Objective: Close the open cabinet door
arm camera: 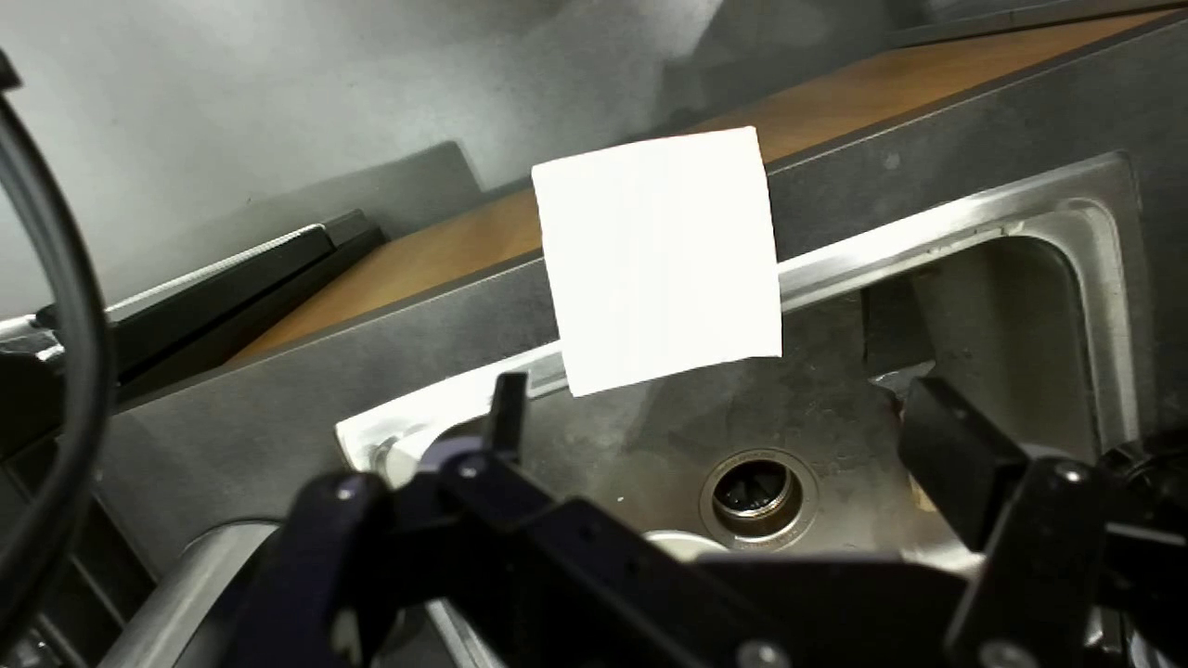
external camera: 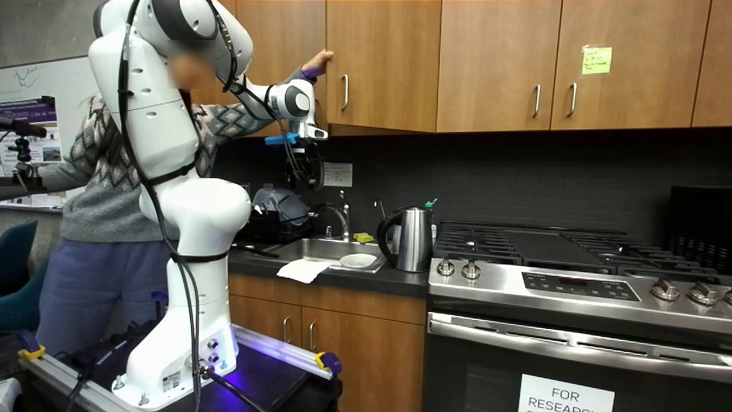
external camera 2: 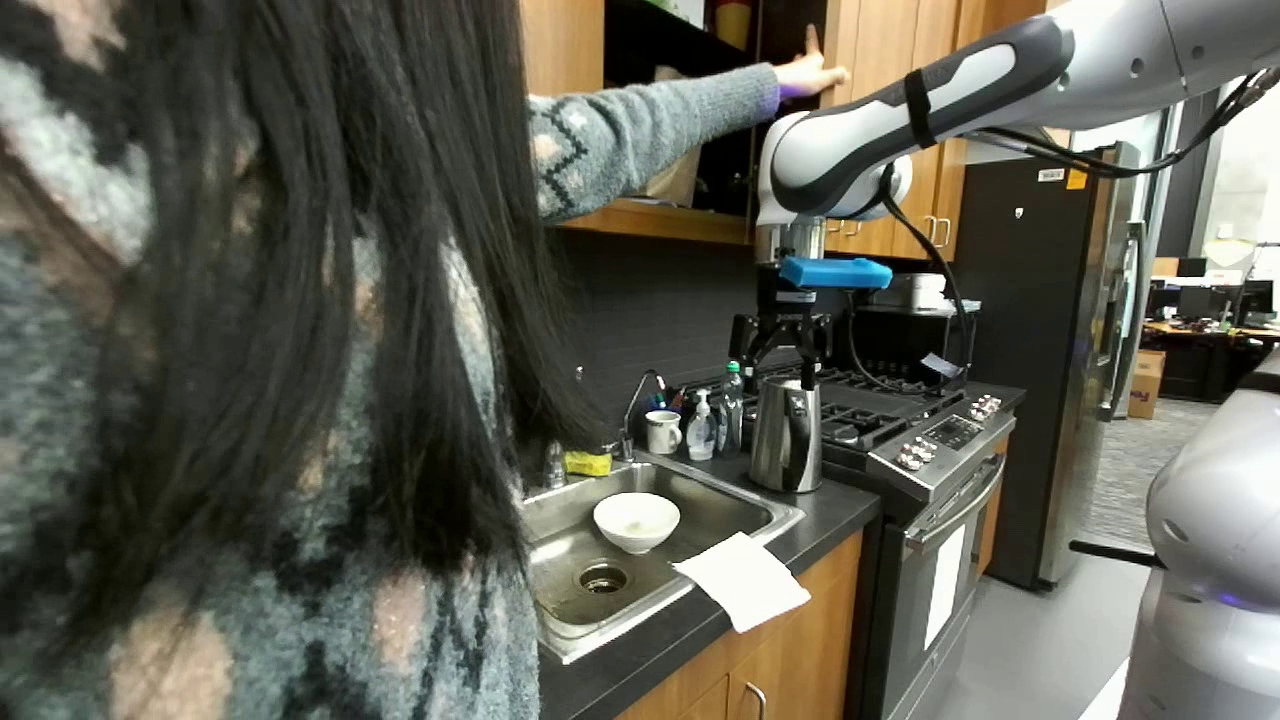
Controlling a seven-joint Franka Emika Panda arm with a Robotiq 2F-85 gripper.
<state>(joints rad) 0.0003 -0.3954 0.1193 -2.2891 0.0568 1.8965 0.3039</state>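
Cabinet door (external camera: 394, 63): upper row, stands open, person's hand (external camera: 316, 64) at handle-side edge | gripper (arm camera: 733, 436): jaws spread wide, pointing down, sink (arm camera: 835, 399) beyond them in wrist view | steel kettle (external camera: 416, 240): counter (external camera: 366, 283), beside stove (external camera: 572, 303)

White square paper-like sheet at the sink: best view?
Wrist view: the white square paper-like sheet shows from above, whole outline unobstructed. Both exterior views show it obliquely, across the front edge of the dark counter.

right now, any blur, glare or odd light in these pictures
In the wrist view, the white sheet is washed out and the gripper fingers nearly black; in an exterior view, the person's face is blurred, violet glow spills beside the robot's base, and the open cabinet door shows clearly.
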